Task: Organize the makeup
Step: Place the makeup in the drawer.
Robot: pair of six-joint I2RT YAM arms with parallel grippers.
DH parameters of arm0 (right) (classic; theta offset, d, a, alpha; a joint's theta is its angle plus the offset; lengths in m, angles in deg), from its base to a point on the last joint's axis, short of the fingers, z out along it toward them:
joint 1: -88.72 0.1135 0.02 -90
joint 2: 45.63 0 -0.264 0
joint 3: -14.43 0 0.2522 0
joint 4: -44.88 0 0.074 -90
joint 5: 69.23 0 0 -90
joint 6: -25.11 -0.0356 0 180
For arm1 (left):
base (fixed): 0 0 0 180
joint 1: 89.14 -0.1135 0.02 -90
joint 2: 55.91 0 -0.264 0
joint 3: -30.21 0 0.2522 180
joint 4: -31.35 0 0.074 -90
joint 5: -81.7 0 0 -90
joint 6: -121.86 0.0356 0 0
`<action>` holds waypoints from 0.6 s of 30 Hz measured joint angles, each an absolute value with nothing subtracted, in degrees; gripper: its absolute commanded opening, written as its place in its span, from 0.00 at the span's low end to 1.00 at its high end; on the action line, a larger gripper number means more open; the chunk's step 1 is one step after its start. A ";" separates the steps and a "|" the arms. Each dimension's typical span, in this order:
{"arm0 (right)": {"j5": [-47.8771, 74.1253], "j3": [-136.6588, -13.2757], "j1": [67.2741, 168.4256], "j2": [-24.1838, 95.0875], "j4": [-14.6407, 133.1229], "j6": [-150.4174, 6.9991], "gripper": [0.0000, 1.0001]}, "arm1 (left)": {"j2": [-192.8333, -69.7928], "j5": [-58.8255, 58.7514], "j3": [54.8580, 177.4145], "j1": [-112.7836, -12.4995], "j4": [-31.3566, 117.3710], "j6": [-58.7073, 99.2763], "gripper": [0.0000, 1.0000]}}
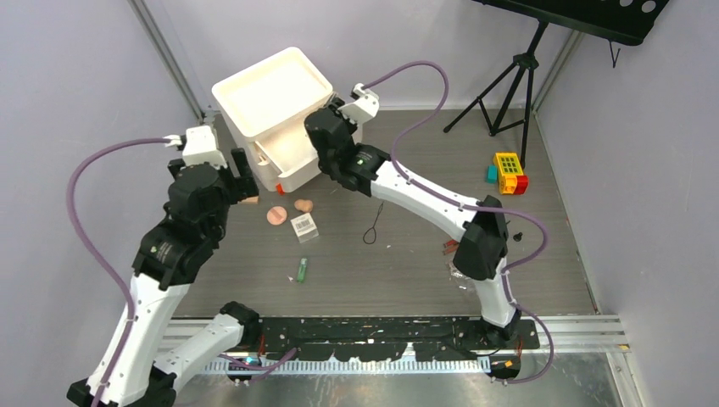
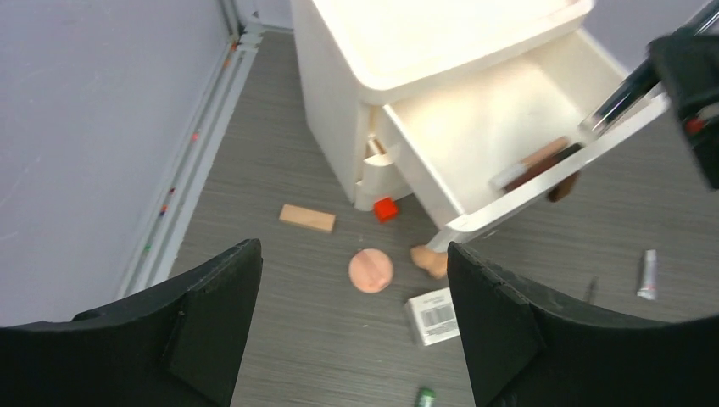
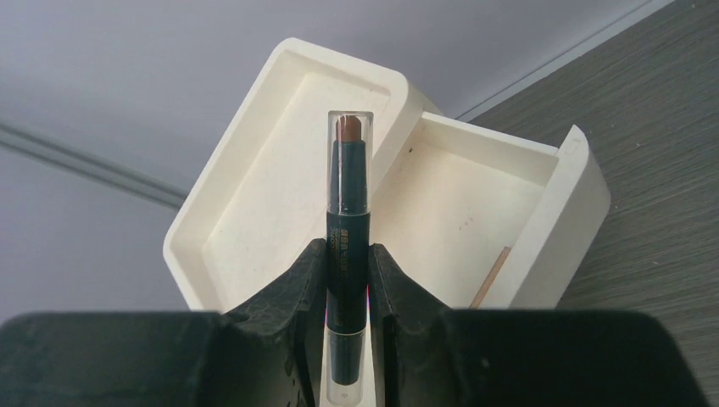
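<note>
A dark teal makeup stick point(image 3: 349, 178) with a clear cap and brown tip is pinched between the fingers of the right pincer point(image 3: 348, 263), over the open drawer point(image 2: 483, 136) of a white storage box point(image 1: 271, 93). On the grey tabletop point(image 1: 407, 271) before the box lie a pink round puff point(image 2: 370, 270), a peach sponge point(image 2: 430, 260) and a clear barcoded box point(image 2: 434, 315). The left pincer point(image 2: 352, 339) hangs spread wide above them, holding nothing.

drawer box point(image 3: 271, 186): matt plastic | tabletop point(image 3: 661, 127): woodgrain | makeup stick point(image 3: 348, 212): glossy clear cap
</note>
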State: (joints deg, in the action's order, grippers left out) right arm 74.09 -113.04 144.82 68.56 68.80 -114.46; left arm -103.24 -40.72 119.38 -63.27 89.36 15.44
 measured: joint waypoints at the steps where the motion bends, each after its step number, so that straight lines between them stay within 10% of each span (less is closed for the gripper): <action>1: 74.00 -113.92 144.27 69.70 69.13 -115.74 0.00 | -103.13 -41.86 117.33 -63.27 88.25 16.47 0.82; 11: 68.36 -125.94 140.58 81.20 74.70 -129.25 0.01 | -104.46 -45.58 111.87 -63.49 84.88 21.32 0.83; 18: 64.66 -127.45 140.49 84.65 76.34 -132.90 0.19 | -102.06 -46.62 109.88 -64.41 83.04 21.89 0.83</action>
